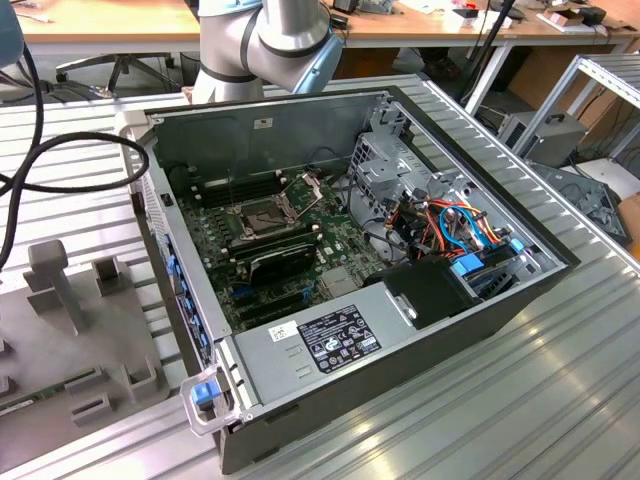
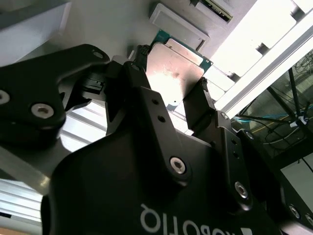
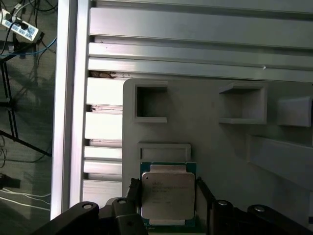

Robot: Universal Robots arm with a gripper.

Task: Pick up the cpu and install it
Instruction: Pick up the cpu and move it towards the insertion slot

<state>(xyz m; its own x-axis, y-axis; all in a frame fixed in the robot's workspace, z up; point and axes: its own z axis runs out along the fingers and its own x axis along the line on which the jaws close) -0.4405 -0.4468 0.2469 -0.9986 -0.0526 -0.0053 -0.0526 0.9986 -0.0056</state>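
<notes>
Grey-lidded square cpu point(image 3: 167, 196), green-edged, in grip of black end effector point(image 3: 167, 189)

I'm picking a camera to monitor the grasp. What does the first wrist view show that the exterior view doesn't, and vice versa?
First wrist view: the cpu, with the gripper and its fingers against two opposite edges. Exterior view: the open computer case, its silver socket and the arm. Both: the grey fixture tray and the slatted aluminium table.
</notes>
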